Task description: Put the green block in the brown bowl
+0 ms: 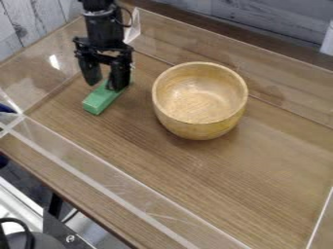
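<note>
The green block (99, 99) lies flat on the wooden table, left of the brown bowl (200, 99). The bowl is round, light tan wood, and has nothing in it. My gripper (101, 82) points nearly straight down over the block's far end. It is open, with one black finger on each side of the block. The fingers (86, 70) hide the block's far end. I cannot tell whether the fingertips touch the block or the table.
Low clear plastic walls (78, 160) fence the wooden table (196, 185) on all sides. The left wall stands close to the gripper. Beyond the front wall, cables and a metal frame (58, 233) show at the bottom left.
</note>
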Tool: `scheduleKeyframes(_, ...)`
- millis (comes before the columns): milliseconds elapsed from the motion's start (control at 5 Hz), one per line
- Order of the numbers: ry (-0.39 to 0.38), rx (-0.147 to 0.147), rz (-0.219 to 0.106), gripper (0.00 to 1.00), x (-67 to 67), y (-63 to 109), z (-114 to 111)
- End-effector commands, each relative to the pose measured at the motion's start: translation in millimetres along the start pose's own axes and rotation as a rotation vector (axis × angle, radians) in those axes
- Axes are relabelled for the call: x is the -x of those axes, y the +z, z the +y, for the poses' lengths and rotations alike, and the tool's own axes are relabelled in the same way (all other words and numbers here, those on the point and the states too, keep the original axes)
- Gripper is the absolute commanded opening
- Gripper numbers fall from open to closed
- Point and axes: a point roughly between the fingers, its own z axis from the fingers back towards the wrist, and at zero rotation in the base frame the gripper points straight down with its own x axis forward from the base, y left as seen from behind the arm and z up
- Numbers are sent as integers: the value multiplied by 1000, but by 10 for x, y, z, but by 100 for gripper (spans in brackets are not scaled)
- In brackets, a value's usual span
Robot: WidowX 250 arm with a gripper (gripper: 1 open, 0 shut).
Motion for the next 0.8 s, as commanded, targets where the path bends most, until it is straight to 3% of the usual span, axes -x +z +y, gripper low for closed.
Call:
scheduleKeyframes(0,-28,21,-104,100,-2,406,40)
scheduleKeyframes(200,-21,11,-147,100,-4,505,17)
scheduleKeyframes(600,-61,-47,-123,100,-102,181,-14)
